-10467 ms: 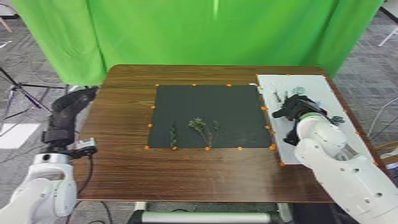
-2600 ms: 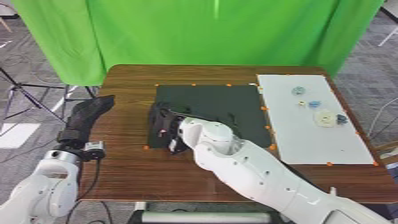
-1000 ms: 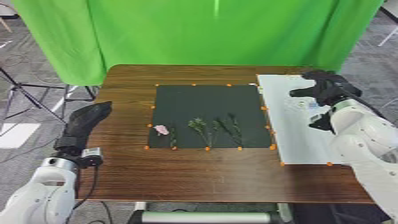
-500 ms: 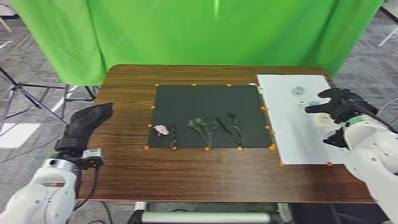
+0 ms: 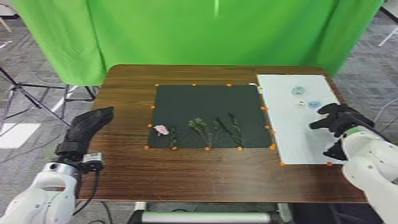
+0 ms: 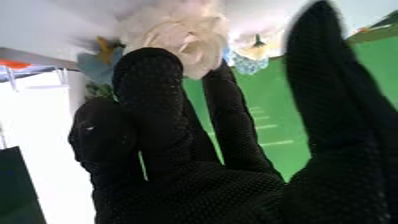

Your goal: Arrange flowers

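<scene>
In the head view, my right hand (image 5: pixel 345 120) is over the right edge of the white board (image 5: pixel 306 142), fingers and thumb spread. In the right wrist view, a cream-white rose (image 6: pixel 182 42) is right at the fingertips of my open right hand (image 6: pixel 204 187), not gripped. A pink flower (image 5: pixel 161 130) lies at the black mat's (image 5: pixel 209 100) left side, beside a thin green stem (image 5: pixel 173 136). Leafy sprigs (image 5: pixel 199 125) and a dark stem (image 5: pixel 234 130) lie farther right. My left hand (image 5: pixel 88 122) is held left of the table with straight fingers.
On the white board lie a pale blue-green flower (image 5: pixel 298 90), a small yellowish flower (image 5: pixel 301 104) and a blue flower (image 5: pixel 314 104). Orange markers line the mat and board. A green curtain (image 5: pixel 222 35) hangs behind the brown table (image 5: pixel 195 172).
The pink flower and the dark stem have come onto the mat. My right hand went from the board to the mat and back, then moved toward the board's near right side.
</scene>
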You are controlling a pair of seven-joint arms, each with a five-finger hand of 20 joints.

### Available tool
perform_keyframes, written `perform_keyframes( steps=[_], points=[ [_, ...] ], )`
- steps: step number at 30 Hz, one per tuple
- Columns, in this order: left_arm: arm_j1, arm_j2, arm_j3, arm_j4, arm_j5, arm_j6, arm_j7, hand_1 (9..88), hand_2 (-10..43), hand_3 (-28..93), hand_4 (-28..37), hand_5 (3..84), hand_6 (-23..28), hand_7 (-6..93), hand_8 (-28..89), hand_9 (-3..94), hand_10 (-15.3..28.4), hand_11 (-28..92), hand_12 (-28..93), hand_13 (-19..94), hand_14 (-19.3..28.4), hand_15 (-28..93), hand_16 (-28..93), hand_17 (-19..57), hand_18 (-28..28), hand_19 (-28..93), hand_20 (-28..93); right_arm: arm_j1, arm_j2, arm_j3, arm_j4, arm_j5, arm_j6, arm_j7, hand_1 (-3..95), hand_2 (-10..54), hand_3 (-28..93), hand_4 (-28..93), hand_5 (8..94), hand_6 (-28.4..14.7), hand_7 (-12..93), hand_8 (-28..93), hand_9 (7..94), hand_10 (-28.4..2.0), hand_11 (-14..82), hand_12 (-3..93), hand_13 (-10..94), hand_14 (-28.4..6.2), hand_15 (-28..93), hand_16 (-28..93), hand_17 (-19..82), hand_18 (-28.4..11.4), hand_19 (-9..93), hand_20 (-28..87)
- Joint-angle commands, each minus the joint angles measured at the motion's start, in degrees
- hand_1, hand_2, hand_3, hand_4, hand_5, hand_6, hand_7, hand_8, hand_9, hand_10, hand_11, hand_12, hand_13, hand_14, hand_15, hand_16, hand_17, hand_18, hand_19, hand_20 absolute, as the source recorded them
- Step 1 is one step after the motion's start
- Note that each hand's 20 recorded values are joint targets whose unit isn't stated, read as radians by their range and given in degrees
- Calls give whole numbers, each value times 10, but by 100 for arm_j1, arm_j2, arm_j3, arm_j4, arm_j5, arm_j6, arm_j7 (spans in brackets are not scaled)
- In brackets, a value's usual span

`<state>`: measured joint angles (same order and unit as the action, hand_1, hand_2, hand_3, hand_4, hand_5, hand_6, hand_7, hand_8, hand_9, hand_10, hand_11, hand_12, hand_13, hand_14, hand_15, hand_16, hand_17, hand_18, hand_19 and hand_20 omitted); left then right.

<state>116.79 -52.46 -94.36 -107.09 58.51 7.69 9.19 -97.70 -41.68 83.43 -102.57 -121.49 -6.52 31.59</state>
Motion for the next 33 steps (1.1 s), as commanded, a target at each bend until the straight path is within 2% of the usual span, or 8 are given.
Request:
perform_keyframes(
  steps=[1, 6, 13, 18, 23, 26, 31, 33],
  points=[
    [57, -74, 5, -4, 28, -92, -70, 253, 0, 646, -230, 434, 58, 130, -68, 390, 133, 188, 104, 320, 165, 93, 11, 46, 121, 91, 152, -159, -75, -194, 88, -11, 319, 109, 520, -95, 653, -168, 518, -29, 127, -54, 511, -168, 74, 214, 764, -72, 669, 232, 536, -153, 926, 450],
    [41, -61, 1, -5, 24, -88, -78, 253, 2, 645, -229, 434, 58, 130, -67, 388, 133, 189, 105, 320, 165, 92, 12, 46, 121, 91, 151, -117, -35, -381, 156, -37, 1016, -96, 622, -95, 622, -175, 606, -27, 160, -3, 612, -150, 123, 217, 795, -53, 659, 239, 563, -133, 927, 458],
    [-21, 49, -58, -10, 13, -90, -90, 254, 3, 645, -230, 434, 58, 129, -67, 388, 133, 189, 105, 320, 166, 92, 12, 46, 121, 91, 151, 281, 198, -593, -110, -49, 1953, -425, 724, -93, 490, -113, 777, -24, 165, 85, 791, -141, 40, 350, 839, -34, 662, 258, 603, -118, 932, 500],
    [118, 152, -254, -66, -81, -27, -103, 253, 3, 646, -229, 434, 59, 128, -67, 387, 134, 189, 105, 320, 166, 92, 12, 46, 120, 88, 149, 1763, 138, -1535, -246, 122, 1849, -698, 729, -95, 482, -109, 800, -22, 166, 75, 807, -145, 39, 357, 847, -31, 662, 265, 613, -114, 932, 515],
    [201, 165, -338, -87, -261, 115, -46, 253, 3, 645, -230, 433, 58, 129, -67, 388, 133, 189, 105, 318, 165, 91, 12, 42, 117, 77, 144, 3675, -658, -3320, 274, 371, 1555, -1295, 728, -95, 482, -109, 801, -20, 168, 69, 806, -144, 37, 362, 845, -30, 662, 272, 613, -113, 932, 524],
    [50, 183, -218, -29, -292, 195, 38, 242, 8, 642, -235, 434, 58, 129, -67, 389, 133, 189, 105, 314, 162, 86, 11, 38, 110, 67, 138, 4401, -1336, -4128, 703, 460, 1266, -1659, 728, -95, 480, -111, 801, -20, 169, 67, 804, -142, 36, 362, 845, -30, 662, 274, 613, -112, 932, 524],
    [-409, 136, 237, 124, -393, 388, 284, 206, 22, 645, -268, 435, 58, 128, -67, 390, 134, 188, 104, 303, 158, 75, 11, 37, 96, 39, 127, 4850, -2304, -4745, 1272, 454, 1066, -1965, 720, -95, 485, -112, 799, -16, 173, 66, 799, -137, 33, 359, 846, -30, 662, 274, 613, -112, 932, 526],
    [-521, 105, 346, 166, -374, 336, 299, 193, 27, 646, -277, 439, 58, 128, -66, 391, 134, 187, 104, 302, 157, 75, 11, 36, 93, 35, 128, 4892, -2606, -4823, 1452, 318, 918, -2034, 720, -95, 486, -114, 799, -14, 175, 65, 799, -136, 33, 359, 846, -30, 662, 274, 613, -112, 932, 526]
  ],
)
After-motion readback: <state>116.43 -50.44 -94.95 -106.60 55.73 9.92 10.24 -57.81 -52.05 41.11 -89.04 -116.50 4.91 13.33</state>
